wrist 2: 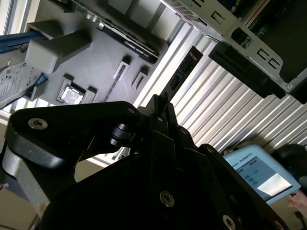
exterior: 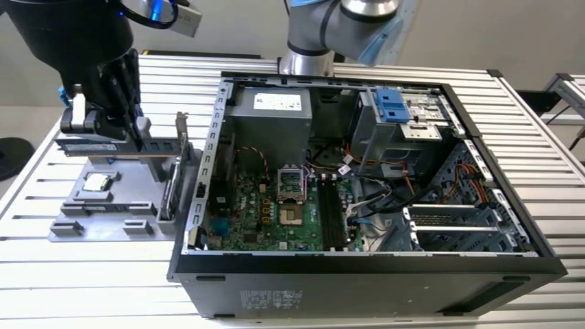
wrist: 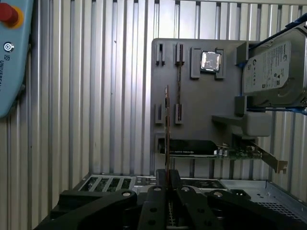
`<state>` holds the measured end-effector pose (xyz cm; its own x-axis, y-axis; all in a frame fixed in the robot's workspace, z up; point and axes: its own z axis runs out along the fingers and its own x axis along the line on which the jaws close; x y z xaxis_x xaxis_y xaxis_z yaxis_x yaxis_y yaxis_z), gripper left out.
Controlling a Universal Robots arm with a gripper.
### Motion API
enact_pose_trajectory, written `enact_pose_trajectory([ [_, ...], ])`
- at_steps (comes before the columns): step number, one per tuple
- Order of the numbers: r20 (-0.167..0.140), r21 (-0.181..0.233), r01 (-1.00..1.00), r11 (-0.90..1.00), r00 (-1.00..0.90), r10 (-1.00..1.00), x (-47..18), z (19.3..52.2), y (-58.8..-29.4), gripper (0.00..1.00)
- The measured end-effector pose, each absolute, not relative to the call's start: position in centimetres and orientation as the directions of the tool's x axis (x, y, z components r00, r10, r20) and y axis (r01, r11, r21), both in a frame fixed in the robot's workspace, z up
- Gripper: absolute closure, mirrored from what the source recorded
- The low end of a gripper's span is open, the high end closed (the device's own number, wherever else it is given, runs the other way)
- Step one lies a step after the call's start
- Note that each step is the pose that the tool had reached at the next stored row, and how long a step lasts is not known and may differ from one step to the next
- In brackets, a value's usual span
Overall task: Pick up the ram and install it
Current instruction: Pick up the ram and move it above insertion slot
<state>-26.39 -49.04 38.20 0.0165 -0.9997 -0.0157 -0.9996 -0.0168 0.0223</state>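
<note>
My gripper (exterior: 105,123) hangs over the grey parts holder (exterior: 109,205) at the exterior view's left, beside the open computer case (exterior: 196,226). Its fingers are shut on the ram (wrist: 166,129), a thin dark stick seen edge-on in the first wrist view, reaching out from the fingertips (wrist: 158,184) over the holder (wrist: 201,120). In the second wrist view the ram (wrist 2: 182,72) juts out from the gripper (wrist 2: 160,103) above the slatted table. The motherboard's long memory slots (exterior: 330,212) lie inside the case, to the exterior view's right of the gripper.
The holder carries a square silver processor (wrist: 210,61), a hard drive with blue brackets (wrist: 273,67) and a graphics card (wrist: 192,147). A blue pendant (wrist: 9,57) lies on the table. The case's metal wall (exterior: 212,137) rises close beside the holder.
</note>
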Motion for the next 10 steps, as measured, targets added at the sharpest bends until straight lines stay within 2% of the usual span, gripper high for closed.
enact_pose_trajectory([
  [10, -0.016, 0.022, -1.000, -0.017, 0.016, -1.000, -24.7, 38.2, -49.0, 1.00],
])
